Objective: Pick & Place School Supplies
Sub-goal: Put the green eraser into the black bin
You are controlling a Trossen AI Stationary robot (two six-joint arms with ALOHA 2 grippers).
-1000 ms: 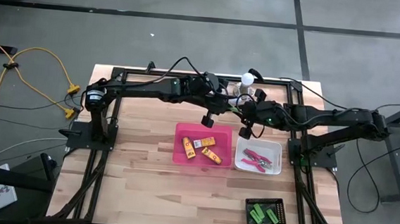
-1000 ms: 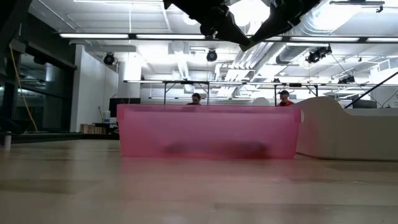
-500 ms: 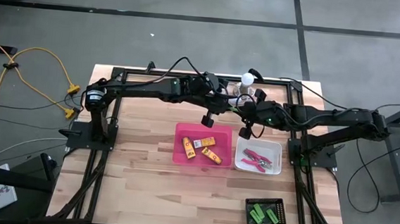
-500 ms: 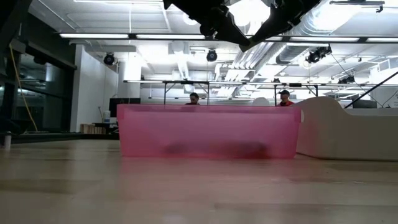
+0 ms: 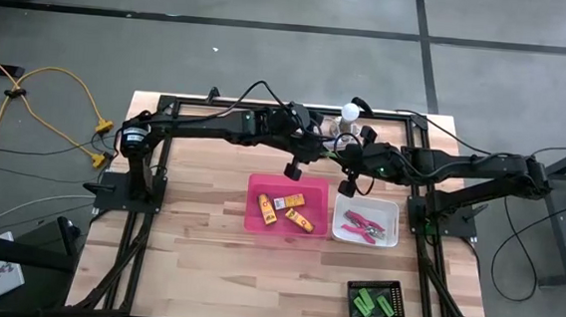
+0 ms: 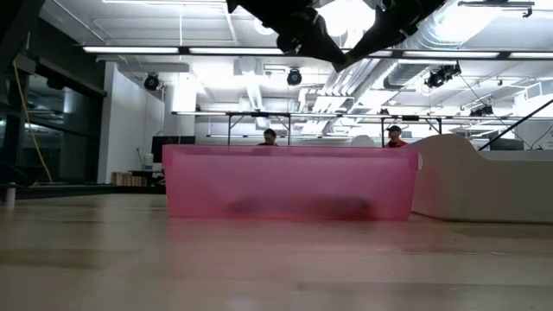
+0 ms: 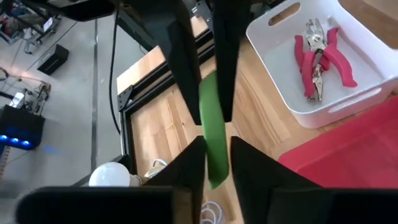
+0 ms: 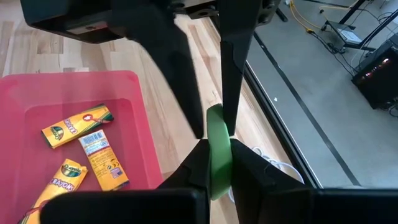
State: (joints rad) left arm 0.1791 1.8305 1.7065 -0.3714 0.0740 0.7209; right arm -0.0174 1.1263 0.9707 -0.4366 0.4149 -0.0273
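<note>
Both pincers clamped on one green stick (image 7: 213, 134) above the desk (image 5: 198, 233).
Left pincer (image 7: 210, 99) and right pincer (image 8: 214, 134) met end-on; pink tray (image 5: 257, 220) and white tray (image 5: 387, 236) sat nearby.

Pink tray (image 5: 287, 208), white tray (image 5: 366, 222), green sticks (image 5: 373, 304).

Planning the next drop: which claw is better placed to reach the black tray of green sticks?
Right. The right claw, gripping a green stick, hangs nearer the black tray, which lies on its side. The left claw, gripping the same green stick, hangs beyond the pink tray.
</note>
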